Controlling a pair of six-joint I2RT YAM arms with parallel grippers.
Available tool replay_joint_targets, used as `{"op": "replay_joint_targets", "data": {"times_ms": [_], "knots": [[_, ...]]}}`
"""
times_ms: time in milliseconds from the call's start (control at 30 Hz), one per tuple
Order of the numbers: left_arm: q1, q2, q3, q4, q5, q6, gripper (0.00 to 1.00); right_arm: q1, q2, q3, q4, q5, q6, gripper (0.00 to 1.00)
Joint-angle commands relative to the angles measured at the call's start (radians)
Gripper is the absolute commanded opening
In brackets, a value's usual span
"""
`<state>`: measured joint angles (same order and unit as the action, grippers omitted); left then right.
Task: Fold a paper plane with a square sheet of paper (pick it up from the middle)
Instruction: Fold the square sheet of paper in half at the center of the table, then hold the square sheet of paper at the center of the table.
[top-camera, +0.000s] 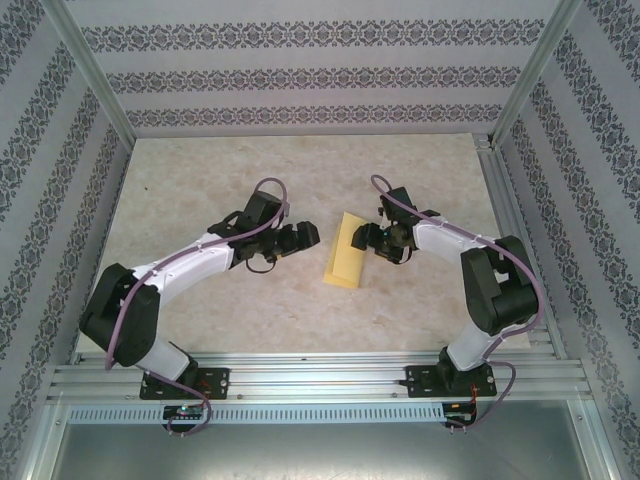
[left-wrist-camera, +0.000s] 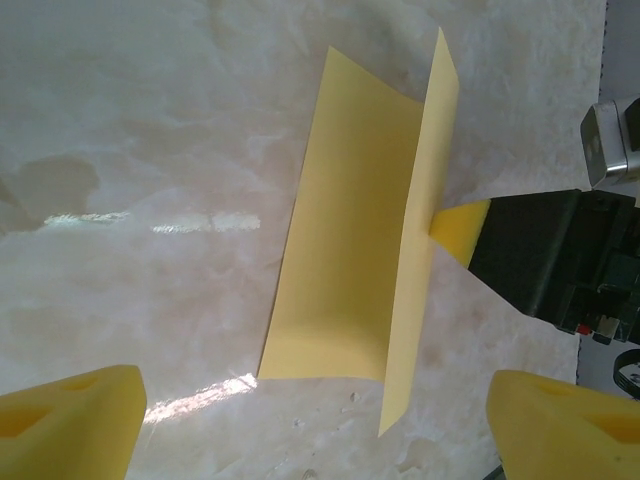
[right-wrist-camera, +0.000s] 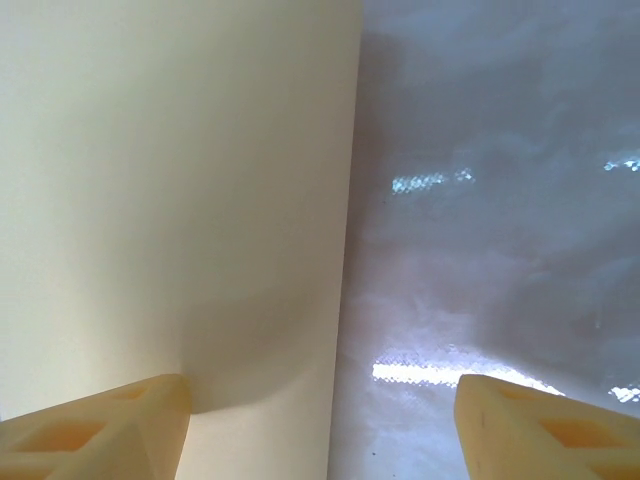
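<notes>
Jaws on both arms stand apart, clamped on nothing. From above, the left jaws and right jaws face each other across a thin, plain yellow sheet of paper (top-camera: 345, 262), folded into a long rectangle on the pale, marble-patterned worktop (top-camera: 200, 180). The sheet lies between them: the right jaws reach its long right side, and the left jaws sit just beside its edge.

From the left wrist, the left jaws' two blocky yellow foam pads (left-wrist-camera: 70, 420) sit wide at the lower corners, with glossy worktop between them and the sheet (left-wrist-camera: 345, 250) just ahead. One broad panel lies flat. Along a straight, sharp crease a narrower flap stands up. On the flap's far side, a yellow fingertip (left-wrist-camera: 462, 222) of the right jaws, mounted on a black body, touches the paper.

From the right wrist, the right jaws' foam pads (right-wrist-camera: 100, 430) are likewise wide apart. The smooth, pale sheet (right-wrist-camera: 180, 200) lies ahead of the pad at the picture's left, and its straight edge runs away between the two pads. The other pad hangs over bare, sheeny worktop.
</notes>
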<state>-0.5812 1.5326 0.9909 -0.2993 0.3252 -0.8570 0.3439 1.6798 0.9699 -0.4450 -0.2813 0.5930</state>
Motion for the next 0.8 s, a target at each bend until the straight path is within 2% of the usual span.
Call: {"op": "replay_joint_targets", "data": {"times_ms": [0, 133, 333, 533, 767], "knots": [[-0.023, 0.046, 0.054, 0.058, 0.026, 0.01, 0.83, -0.001, -0.006, -0.013, 0.033, 0.053, 0.037, 0.72], [-0.025, 0.093, 0.089, 0.063, 0.039, 0.012, 0.67, 0.016, 0.029, 0.007, 0.014, 0.083, 0.042, 0.73], [-0.025, 0.146, 0.126, 0.072, 0.057, 0.024, 0.57, 0.058, 0.064, 0.046, -0.029, 0.154, 0.026, 0.74], [-0.025, 0.175, 0.147, 0.072, 0.073, 0.033, 0.54, 0.081, 0.074, 0.059, -0.044, 0.207, 0.043, 0.75], [-0.026, 0.184, 0.151, 0.072, 0.075, 0.039, 0.51, 0.084, 0.083, 0.066, -0.028, 0.204, 0.07, 0.75]]}}
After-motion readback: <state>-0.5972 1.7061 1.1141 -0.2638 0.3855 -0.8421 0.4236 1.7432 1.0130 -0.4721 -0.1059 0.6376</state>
